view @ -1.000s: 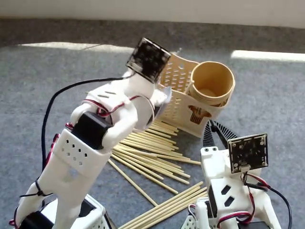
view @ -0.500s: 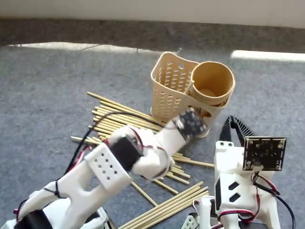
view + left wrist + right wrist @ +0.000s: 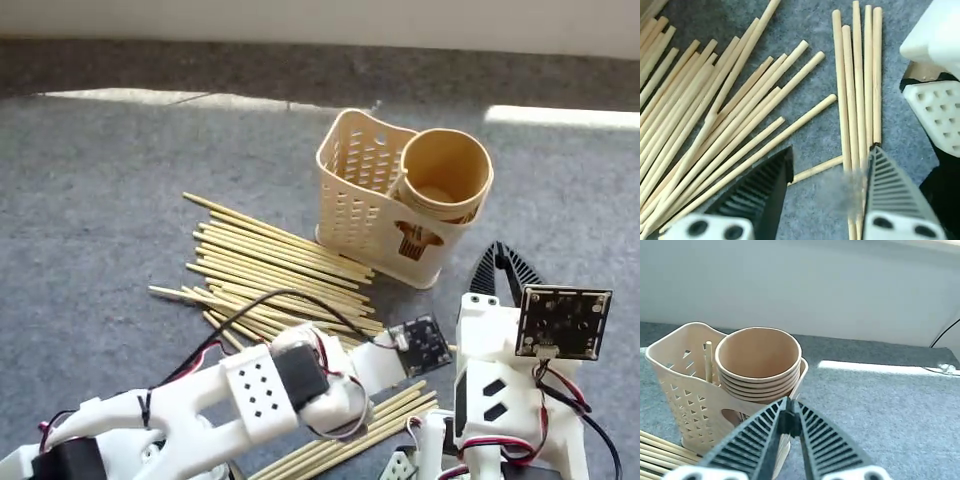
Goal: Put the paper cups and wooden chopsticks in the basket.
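Left wrist view: the left gripper (image 3: pixel 830 149) is partly open and holds nothing; its fingertips hang just above the wooden chopsticks (image 3: pixel 730 115), one tip over a parallel group of four; whether it touches them cannot be told. Right wrist view: the right gripper (image 3: pixel 789 412) is closed on nothing, raised, facing the basket (image 3: pixel 685 390). The paper cups (image 3: pixel 445 175) sit stacked inside the basket, far right; loose chopsticks lie on the grey carpet (image 3: pixel 90 200), left of and nearer than the basket. One second ago the left arm (image 3: pixel 270 390) was raised beside the basket; it has since dropped to the near chopsticks.
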Available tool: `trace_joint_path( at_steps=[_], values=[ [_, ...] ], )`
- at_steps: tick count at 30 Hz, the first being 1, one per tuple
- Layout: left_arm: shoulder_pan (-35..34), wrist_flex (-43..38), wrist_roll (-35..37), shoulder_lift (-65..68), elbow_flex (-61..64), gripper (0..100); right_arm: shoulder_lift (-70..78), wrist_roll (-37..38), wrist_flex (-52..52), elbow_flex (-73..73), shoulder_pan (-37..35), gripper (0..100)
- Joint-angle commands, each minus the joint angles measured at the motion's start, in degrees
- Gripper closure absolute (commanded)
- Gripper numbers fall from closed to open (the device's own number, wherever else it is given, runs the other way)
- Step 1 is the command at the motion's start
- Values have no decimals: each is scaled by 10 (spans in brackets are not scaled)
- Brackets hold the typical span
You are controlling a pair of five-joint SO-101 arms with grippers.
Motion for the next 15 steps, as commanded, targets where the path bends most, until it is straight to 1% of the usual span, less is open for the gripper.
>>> trace_joint_path(
  at_steps=[1, 4, 8, 12, 15],
  values=[
    [22, -36, 22, -13, 17, 744, -2, -4, -16, 1, 5, 992],
    [22, -49, 25, -13, 34, 736, -2, -4, -16, 1, 5, 992],
    [21, -47, 25, -2, 45, 736, -2, -4, -16, 1, 5, 992],
    [20, -48, 25, 61, 39, 736, -2, -4, -16, 1, 5, 992],
    [20, -45, 25, 119, 0, 736, -2, -4, -16, 1, 5, 992]
  ],
)
